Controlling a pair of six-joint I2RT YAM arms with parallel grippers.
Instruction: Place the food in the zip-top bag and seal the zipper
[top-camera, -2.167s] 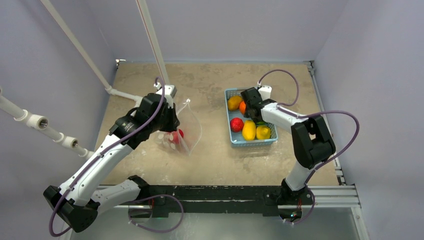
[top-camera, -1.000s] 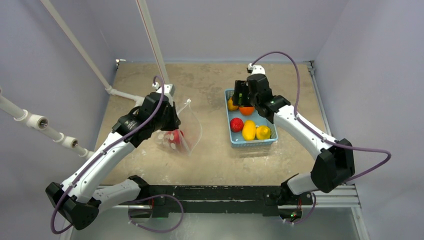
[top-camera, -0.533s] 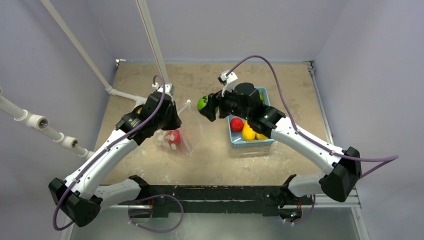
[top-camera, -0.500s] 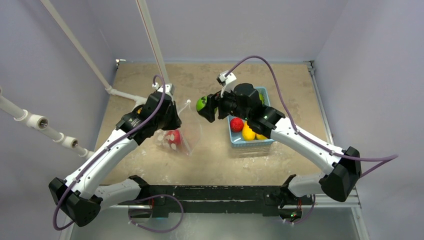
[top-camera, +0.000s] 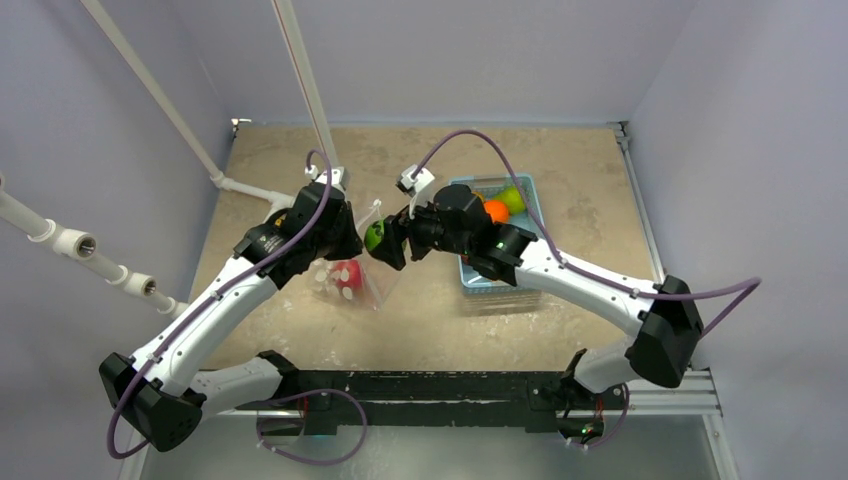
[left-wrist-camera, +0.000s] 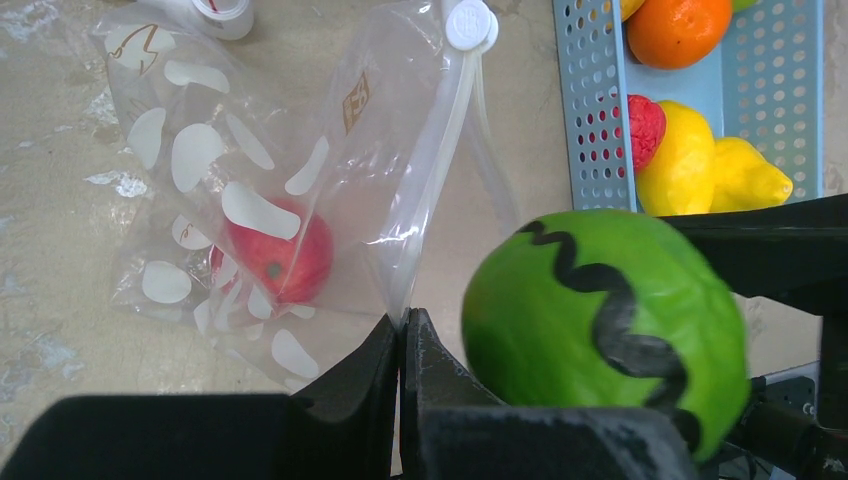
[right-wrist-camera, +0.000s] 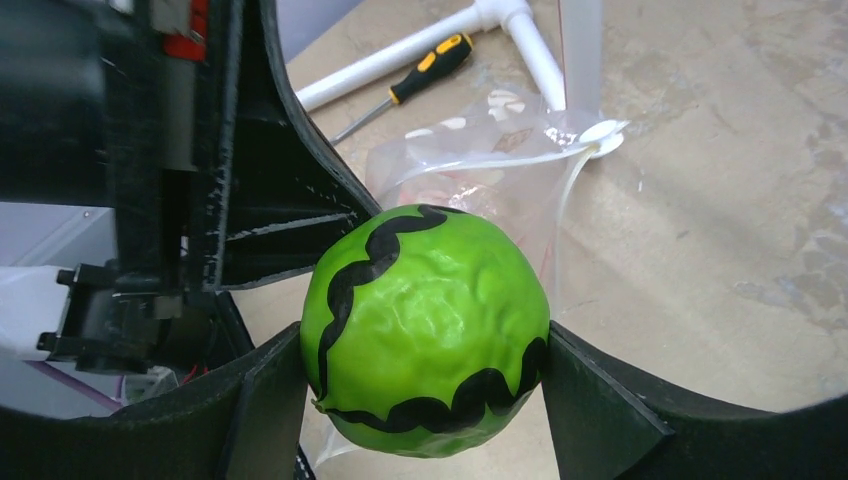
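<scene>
**Ana:** What has the right gripper (right-wrist-camera: 430, 400) got?

**Ben:** A green fruit (right-wrist-camera: 425, 320), round and glossy with a wavy black band. The gripper is clenched on it, 1 finger at the fruit's 9 o'clock and the other at its 3 o'clock in the wrist view. It is up off the table (top-camera: 430, 300).

**Ana:** And where is that against the bag?

**Ben:** Just beside the mouth of the zip-top bag (left-wrist-camera: 250, 150), not inside it. From above, the fruit sits at about 1 o'clock of the bag, close against the left arm's wrist. I cannot tell whether it touches the plastic.

**Ana:** The left gripper (left-wrist-camera: 402, 335)?

**Ben:** Clamped tight on the bag's clear film, fingers together with the edge pinched between them. From there the zipper (left-wrist-camera: 435, 160) runs away toward 12 o'clock in the left wrist view, ending in a round white slider (left-wrist-camera: 468, 22). The mouth gapes open.

**Ana:** Anything in the bag?

**Ben:** 1 red fruit (left-wrist-camera: 285, 255), lying among the white dots at the left gripper's 11 o'clock.

**Ana:** The rest of the fruit?

**Ben:** In the light-blue basket (left-wrist-camera: 590, 120), at the bag's 3 o'clock from above. There is an orange fruit (left-wrist-camera: 678, 25), a small red one (left-wrist-camera: 645, 128), 2 yellow fruits (left-wrist-camera: 700, 170) touching each other, and a far green fruit (top-camera: 513, 198) at the basket's 12 o'clock end.

**Ana:** Beyond that?

**Ben:** A screwdriver (right-wrist-camera: 420, 75) with a yellow-and-black handle lies beside a white pipe (right-wrist-camera: 400, 60), past the bag.
</scene>
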